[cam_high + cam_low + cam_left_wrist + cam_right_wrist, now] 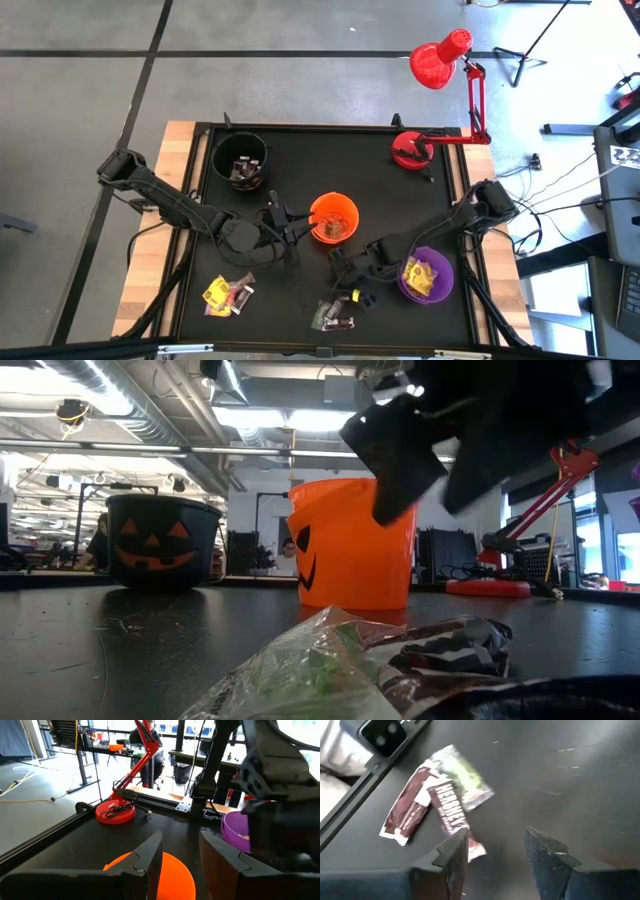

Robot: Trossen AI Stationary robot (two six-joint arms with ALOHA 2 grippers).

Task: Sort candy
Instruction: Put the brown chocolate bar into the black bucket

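While the right gripper (350, 283) hangs low over the near middle of the black table (300, 150), its two fingers (452, 855) stand spread with nothing between them. Just ahead of those fingers, by the near edge, lie three sweets (437, 800) in a small heap: two dark brown bars, one of them lettered, overlapping a silvery wrapper with a green mark. In the high view the same heap (333, 317) shows with a scrap of yellow beside it. To the near left lies a second heap (228, 293), yellow wrappers and dark ones together; their number is too small to count.

Farther in, three round cups stand on the table. One purple cup (426, 274) sits at the right, with yellow-wrapped sweets inside. One orange cup (334, 218), bearing a pumpkin face, stands at the middle and holds brownish pieces. The left gripper (292, 228) hovers just beside the orange cup's left rim, above it; its fingers (150, 857) are parted and hold nothing. One black cup (240, 157), also with a pumpkin face, stands at the far left with dark sweets in it.

At the far right corner stands one red desk lamp (440, 65), its round base on the table.
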